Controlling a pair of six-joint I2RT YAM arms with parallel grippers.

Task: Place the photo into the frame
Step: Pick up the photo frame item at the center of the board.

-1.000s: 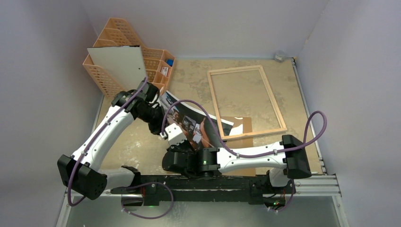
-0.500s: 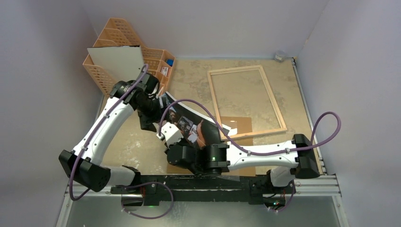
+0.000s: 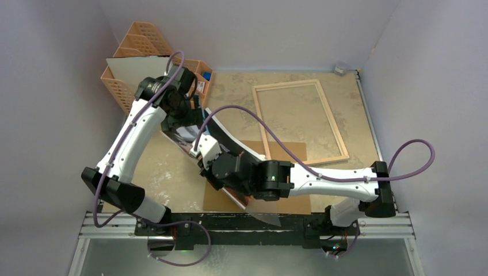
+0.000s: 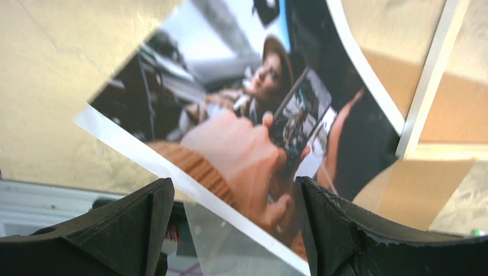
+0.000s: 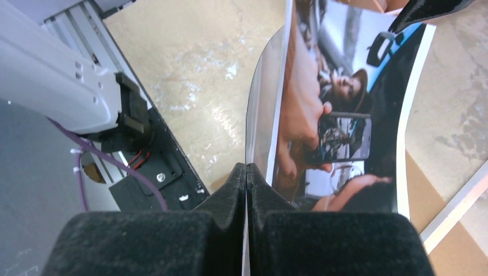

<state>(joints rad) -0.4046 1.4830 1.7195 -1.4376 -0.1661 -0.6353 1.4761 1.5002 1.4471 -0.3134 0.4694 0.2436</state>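
**Photo (image 5: 339, 132) in right claw (image 5: 246, 167) alone, not yet in frame (image 3: 332, 119)**

From above: held up off the table (image 3: 167, 172), left of centre, between the two arms and with one corner close to the frame. Broadly face up, tilted and bowed, white border showing as a curved band toward the right. Long axis, by the look of it, near to far, with the far end leaning left. Frame lying flat at far right, long axis likewise near to far, with a brown board (image 3: 290, 150) under its near edge.

Left wrist: left claw (image 4: 234, 190) spread wide, gripping nothing. White-bordered edge of the photo slanting across the gap, seemingly clear of both fingers. Picture side turned toward this camera.

Right wrist: clamped fully shut on one edge of the photo, with a clear sheet (image 5: 262, 98) apparently caught alongside. Photo stretching away from the fingertips, lengthwise.

Step, as judged: carrying, single-handed, with seating not begun. Next move calls for swinging right and far, tipping the photo flat, matching its long axis to the frame's, then lowering inside the wooden rim. Best done with the left claw kept out of the way.
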